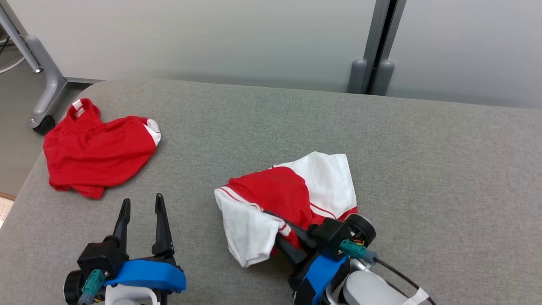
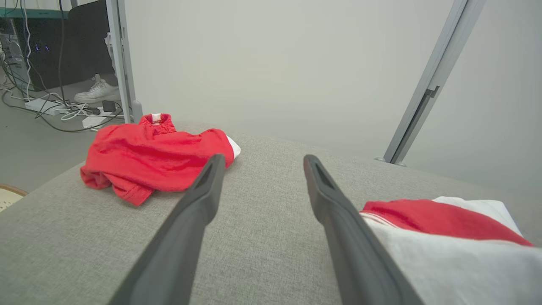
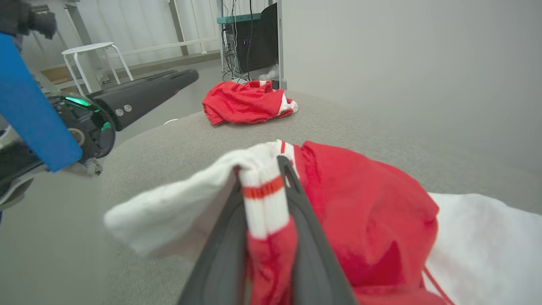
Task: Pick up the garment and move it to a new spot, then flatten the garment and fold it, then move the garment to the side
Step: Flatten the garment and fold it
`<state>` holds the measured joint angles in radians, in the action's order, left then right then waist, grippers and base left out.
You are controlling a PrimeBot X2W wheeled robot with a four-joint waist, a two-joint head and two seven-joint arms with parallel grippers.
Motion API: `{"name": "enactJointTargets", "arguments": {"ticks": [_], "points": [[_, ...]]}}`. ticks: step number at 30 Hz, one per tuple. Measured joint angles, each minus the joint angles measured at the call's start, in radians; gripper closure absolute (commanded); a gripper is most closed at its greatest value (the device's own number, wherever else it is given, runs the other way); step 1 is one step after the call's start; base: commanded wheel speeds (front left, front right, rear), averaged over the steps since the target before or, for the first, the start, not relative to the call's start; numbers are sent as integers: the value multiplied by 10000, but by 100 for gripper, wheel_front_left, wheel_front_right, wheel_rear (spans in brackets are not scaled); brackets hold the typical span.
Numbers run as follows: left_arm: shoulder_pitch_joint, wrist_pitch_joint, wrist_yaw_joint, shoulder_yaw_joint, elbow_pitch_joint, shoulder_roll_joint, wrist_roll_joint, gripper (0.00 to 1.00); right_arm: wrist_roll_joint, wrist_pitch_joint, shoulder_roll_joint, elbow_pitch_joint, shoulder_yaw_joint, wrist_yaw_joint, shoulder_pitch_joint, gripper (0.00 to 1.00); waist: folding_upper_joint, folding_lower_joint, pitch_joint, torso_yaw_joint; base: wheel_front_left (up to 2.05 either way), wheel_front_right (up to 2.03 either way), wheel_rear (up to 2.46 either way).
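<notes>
The right gripper (image 3: 260, 168) is clamped on a striped cuff of the garment (image 1: 288, 195), which lies bunched near the front edge of the bench (image 1: 423, 169), about midway along. The left gripper (image 1: 142, 200) hovers with its fingers wide apart at the front left, and a red cloth (image 1: 97, 152) lies by the far left corner.

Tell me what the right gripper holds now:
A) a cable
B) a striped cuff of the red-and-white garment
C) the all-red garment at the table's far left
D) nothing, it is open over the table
B: the right wrist view shows the right gripper shut on a white cuff with a red stripe, part of the red-and-white garment; the red garment lies apart, and the left gripper is open.
</notes>
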<state>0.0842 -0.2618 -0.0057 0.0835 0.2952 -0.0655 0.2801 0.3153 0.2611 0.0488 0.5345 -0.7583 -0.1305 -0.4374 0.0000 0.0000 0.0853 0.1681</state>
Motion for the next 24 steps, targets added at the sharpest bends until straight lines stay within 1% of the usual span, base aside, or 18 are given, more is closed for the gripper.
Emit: {"name": "enactJointTargets", "arguments": {"ticks": [1,2,3,7,10,12,16,19,22,24], "points": [[-1,0,-6,-17,4,4,-2,0,0,0,2,0,226,0,2,76,0,0,-14,-38,0,0,0],[-1,0,-10,-23,10,8,-6,0,10,2,-2,15,483,0,1,53,0,0,-30,-77,0,0,0],[-1,0,-12,-31,15,8,-23,0,63,2,6,58,667,0,-1,0,0,0,-47,-114,0,0,0],[-25,0,-38,-58,25,21,-73,0,173,4,4,449,991,0,-29,0,0,0,-128,-265,0,0,0],[-117,0,-38,-104,31,29,-77,0,-88,4,10,591,1574,0,-81,0,0,0,-186,-386,0,0,0],[-166,0,-38,-125,31,35,-88,0,-268,4,150,545,2015,0,-38,0,0,1,-227,-470,0,0,0],[-239,0,-36,-117,27,50,-105,0,-349,6,579,161,2763,0,581,0,0,1,-371,-603,0,0,0],[-335,0,-36,-127,33,50,-138,0,-309,8,892,-378,3461,0,1166,0,0,1,-480,-692,0,0,0],[-422,2,-27,-167,31,54,-146,0,-328,12,1087,-963,4303,0,1763,0,0,1,-580,-784,0,0,0],[-455,0,-23,-203,-2,52,-146,0,-391,12,1089,-1369,4928,0,2158,0,0,1,-639,-849,0,0,0]]}}
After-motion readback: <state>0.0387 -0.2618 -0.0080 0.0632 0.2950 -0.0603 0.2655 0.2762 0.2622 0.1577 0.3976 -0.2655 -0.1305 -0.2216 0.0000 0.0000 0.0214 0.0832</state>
